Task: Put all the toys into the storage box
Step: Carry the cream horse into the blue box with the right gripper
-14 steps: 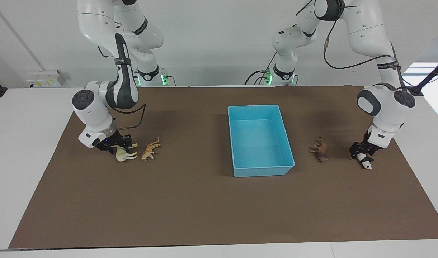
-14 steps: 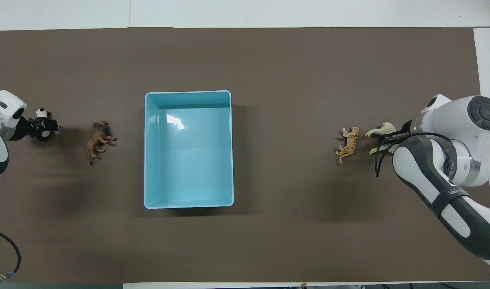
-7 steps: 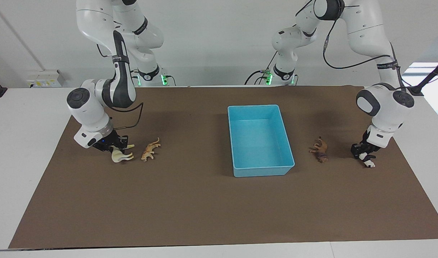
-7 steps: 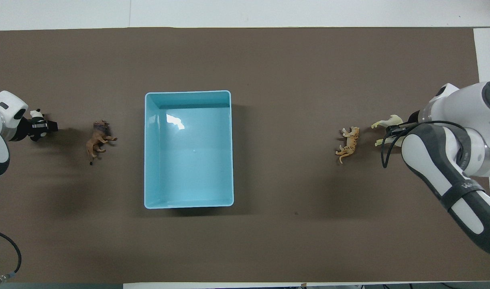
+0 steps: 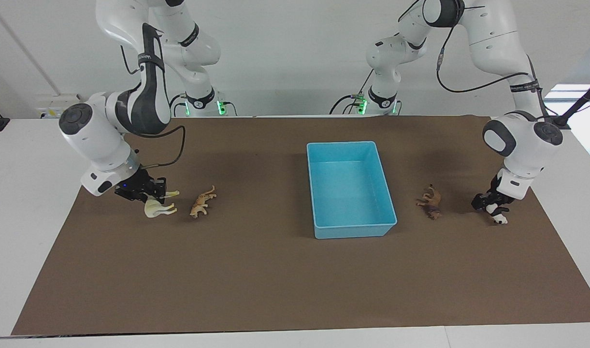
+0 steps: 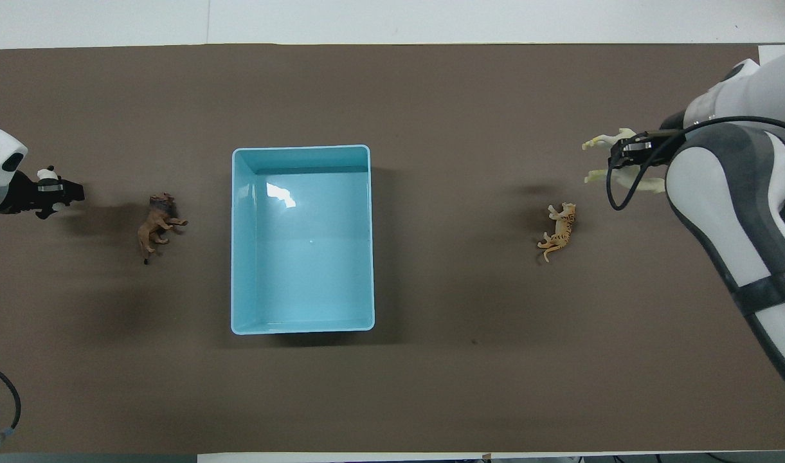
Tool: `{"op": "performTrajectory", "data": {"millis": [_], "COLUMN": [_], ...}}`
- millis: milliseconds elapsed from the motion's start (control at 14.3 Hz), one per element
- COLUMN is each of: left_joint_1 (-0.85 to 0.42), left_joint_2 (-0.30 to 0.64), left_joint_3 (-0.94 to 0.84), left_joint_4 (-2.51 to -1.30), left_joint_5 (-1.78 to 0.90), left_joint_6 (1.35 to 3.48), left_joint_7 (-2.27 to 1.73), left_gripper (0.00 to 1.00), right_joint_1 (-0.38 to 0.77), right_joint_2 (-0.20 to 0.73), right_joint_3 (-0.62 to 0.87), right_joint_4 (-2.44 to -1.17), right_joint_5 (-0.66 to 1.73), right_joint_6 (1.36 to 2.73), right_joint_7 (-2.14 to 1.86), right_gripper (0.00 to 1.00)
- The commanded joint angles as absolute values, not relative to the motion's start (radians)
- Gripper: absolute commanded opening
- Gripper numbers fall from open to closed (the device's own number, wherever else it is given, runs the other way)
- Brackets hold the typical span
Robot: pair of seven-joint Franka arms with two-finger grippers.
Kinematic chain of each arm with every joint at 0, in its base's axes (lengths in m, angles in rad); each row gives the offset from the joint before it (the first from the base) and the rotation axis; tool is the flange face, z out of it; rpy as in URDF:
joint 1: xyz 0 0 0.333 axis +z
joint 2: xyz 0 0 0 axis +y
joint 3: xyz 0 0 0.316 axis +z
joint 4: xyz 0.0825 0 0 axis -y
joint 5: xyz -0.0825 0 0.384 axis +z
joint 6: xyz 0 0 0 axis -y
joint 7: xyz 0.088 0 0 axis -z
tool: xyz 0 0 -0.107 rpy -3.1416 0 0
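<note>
Facing view: right gripper (image 5: pixel 147 193) clamps the cream llama (image 5: pixel 158 208), its body half hidden; left gripper (image 5: pixel 490 205) grips the panda (image 5: pixel 498 217), mostly covered. Overhead: 2 toys lie flat flanking the empty storage box (image 6: pixel 301 325), lion (image 6: pixel 155 224) and spotted cat (image 6: pixel 558 230).

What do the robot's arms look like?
Both arms are white and rounded, with dark grey round caps at the joints. The right arm has a wide dark grey panel with small lettering, and the left arm a thin lettered band. Black cables loop along each arm. Each tool, right and left, is small and black.
</note>
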State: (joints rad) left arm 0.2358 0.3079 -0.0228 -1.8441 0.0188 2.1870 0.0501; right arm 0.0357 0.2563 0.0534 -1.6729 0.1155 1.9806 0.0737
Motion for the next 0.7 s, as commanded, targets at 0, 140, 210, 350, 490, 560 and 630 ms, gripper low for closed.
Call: {"op": "performTrajectory", "data": {"millis": [0, 140, 210, 350, 490, 560, 630], "left_joint_1": [0.158, 0.079, 0.039, -0.032, -0.051, -0.048, -0.037], "left_joint_2": [0.206, 0.160, 0.138, 0.089, 0.060, 0.057, 0.057], "left_joint_3": [-0.018, -0.023, -0.023, -0.025, -0.025, -0.025, -0.023], "left_joint_4": [-1.855, -1.855, -1.855, -1.859, -1.862, -1.862, -1.861], "left_joint_5": [0.025, 0.022, 0.020, 0.015, -0.029, -0.061, -0.075], "left_joint_6": [2.053, 1.984, 1.950, 1.876, 1.838, 1.838, 1.839], "left_joint_7": [-0.079, -0.213, -0.275, -0.362, -0.383, -0.385, -0.384], "left_gripper": [0.22, 0.22, 0.22, 0.23, 0.23, 0.23, 0.23], "right_joint_1": [0.194, 0.285, 0.322, 0.382, 0.448, 0.457, 0.474], "right_joint_2": [0.314, 0.328, 0.330, 0.337, 0.360, 0.373, 0.379], "right_joint_3": [0.052, 0.054, 0.054, 0.054, 0.054, 0.055, 0.055], "right_joint_4": [-1.592, -1.543, -1.540, -1.542, -1.549, -1.560, -1.568], "right_joint_5": [0.120, 0.124, 0.135, 0.211, 0.270, 0.320, 0.398], "right_joint_6": [1.971, 1.979, 2.009, 2.092, 2.184, 2.253, 2.305], "right_joint_7": [0.324, 0.476, 0.535, 0.621, 0.742, 0.800, 0.831], "right_gripper": [0.00, 0.00, 0.00, 0.00, 0.00, 0.01, 0.02]}}
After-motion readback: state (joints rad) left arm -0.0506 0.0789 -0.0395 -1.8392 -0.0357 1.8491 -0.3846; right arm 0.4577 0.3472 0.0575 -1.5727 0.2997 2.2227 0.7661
